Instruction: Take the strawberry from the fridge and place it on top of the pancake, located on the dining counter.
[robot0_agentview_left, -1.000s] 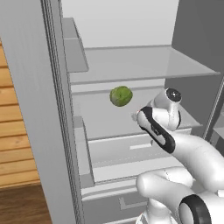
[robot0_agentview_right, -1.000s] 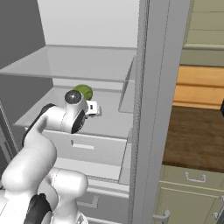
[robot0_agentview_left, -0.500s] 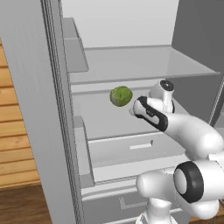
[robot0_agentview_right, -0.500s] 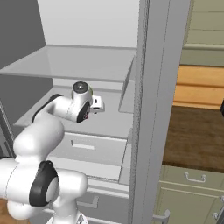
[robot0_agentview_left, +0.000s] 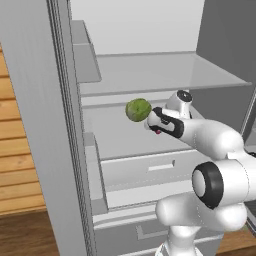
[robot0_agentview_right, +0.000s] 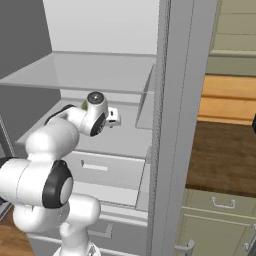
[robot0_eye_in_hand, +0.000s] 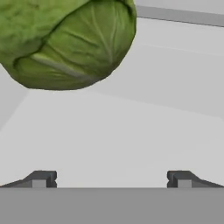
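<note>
The fridge (robot0_agentview_left: 60, 125) stands open, showing pale shelves. On its middle shelf (robot0_agentview_left: 120, 137) lies a round green cabbage (robot0_agentview_left: 138, 109), which looms at the top left in the hand view (robot0_eye_in_hand: 65, 39). My gripper (robot0_agentview_left: 151, 120) reaches into the fridge right beside the cabbage. Its fingertips (robot0_eye_in_hand: 41, 178) stand wide apart over bare shelf, so the gripper (robot0_eye_in_hand: 111, 179) is open and holds nothing. A tiny red speck, the strawberry (robot0_agentview_left: 158, 132), peeks out just under the hand. The pancake and the dining counter are out of view.
A glass shelf (robot0_agentview_left: 160, 70) hangs above the hand, and a drawer front (robot0_agentview_left: 150, 167) sits below it. The fridge door edge (robot0_agentview_right: 175, 125) stands to the right of the arm. Beyond it is a green-grey cabinet (robot0_agentview_right: 220, 210) with a dark brown top.
The arm has stretched deeper into the fridge, and the hand has moved left until it is next to the cabbage. The jaws have stayed open.
</note>
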